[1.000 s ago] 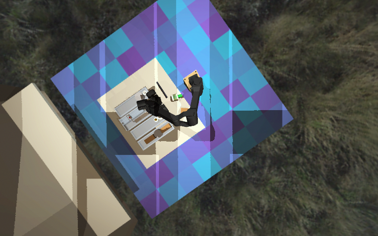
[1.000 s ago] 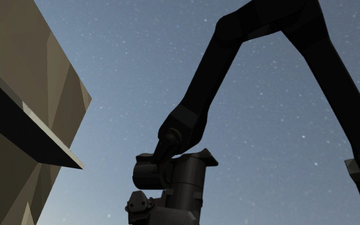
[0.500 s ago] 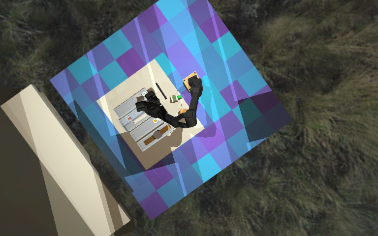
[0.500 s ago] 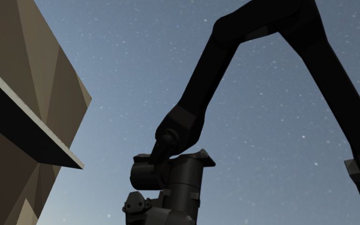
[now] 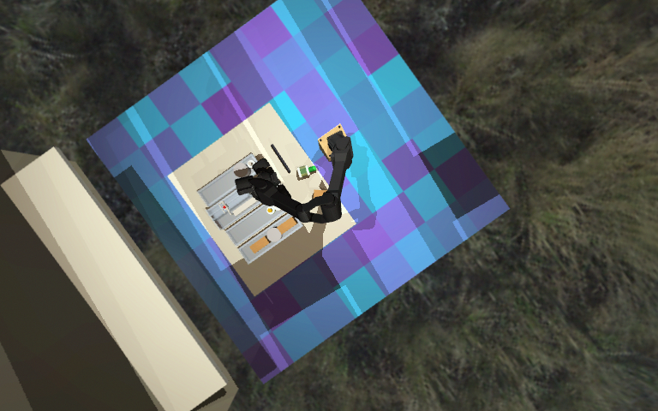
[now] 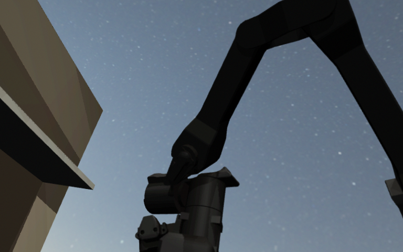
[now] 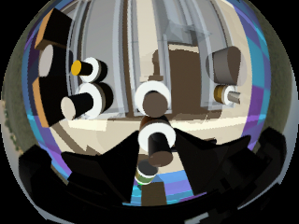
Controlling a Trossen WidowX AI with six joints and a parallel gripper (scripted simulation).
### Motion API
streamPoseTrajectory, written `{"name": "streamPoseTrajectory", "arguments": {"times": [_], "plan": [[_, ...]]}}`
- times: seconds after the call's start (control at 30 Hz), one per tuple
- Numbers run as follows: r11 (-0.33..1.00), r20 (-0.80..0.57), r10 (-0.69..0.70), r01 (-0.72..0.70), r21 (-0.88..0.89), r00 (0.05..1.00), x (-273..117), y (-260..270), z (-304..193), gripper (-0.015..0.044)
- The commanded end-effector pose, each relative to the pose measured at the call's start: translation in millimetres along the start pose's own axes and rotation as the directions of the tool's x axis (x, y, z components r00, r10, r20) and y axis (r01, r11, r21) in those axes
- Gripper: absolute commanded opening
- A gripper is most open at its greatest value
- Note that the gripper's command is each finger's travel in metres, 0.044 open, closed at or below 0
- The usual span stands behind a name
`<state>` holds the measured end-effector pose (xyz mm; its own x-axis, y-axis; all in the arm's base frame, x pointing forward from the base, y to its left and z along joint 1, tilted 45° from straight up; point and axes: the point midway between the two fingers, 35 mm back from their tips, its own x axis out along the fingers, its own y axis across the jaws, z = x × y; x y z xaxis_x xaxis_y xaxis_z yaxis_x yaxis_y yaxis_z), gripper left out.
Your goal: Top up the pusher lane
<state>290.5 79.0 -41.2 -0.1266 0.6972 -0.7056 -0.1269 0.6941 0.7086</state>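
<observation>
My gripper (image 7: pixel 156 133) is shut on a jar (image 7: pixel 156 133) with a white shoulder and dark brown lid. I hold it near the front end of the sprung lane; its height above the table cannot be told. The matching jar (image 7: pixel 152 97), white with a brown lid, stands in the lane (image 7: pixel 135 108), directly beyond the held jar in the wrist view. A gap shows between their lids, but whether the bodies touch is unclear. The pusher plate is not clearly visible behind the lane jar. In the top view, the arm (image 5: pixel 276 193) hides both jars.
Left in the wrist view, the neighbouring lane holds a yellow-lidded jar (image 7: pixel 86 68) and a white jar (image 7: pixel 92 100). Right are a grey cylinder (image 7: pixel 224 66) and a small jar (image 7: pixel 227 94). A green-lidded jar (image 5: pixel 302 171), a black bar (image 5: pixel 279 157) and an orange block (image 5: pixel 319 193) lie outside the lanes.
</observation>
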Motion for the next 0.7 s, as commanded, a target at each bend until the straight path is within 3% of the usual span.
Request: {"name": "streamPoseTrajectory", "arguments": {"times": [0.0,0.67], "plan": [[1.000,0.019,-0.002,0.002,-0.015,1.000,-1.7,0.8,9.4,0.0000],[1.000,0.019,-0.002,0.002,-0.015,1.000,-1.9,1.1,17.3,0.0000]]}}
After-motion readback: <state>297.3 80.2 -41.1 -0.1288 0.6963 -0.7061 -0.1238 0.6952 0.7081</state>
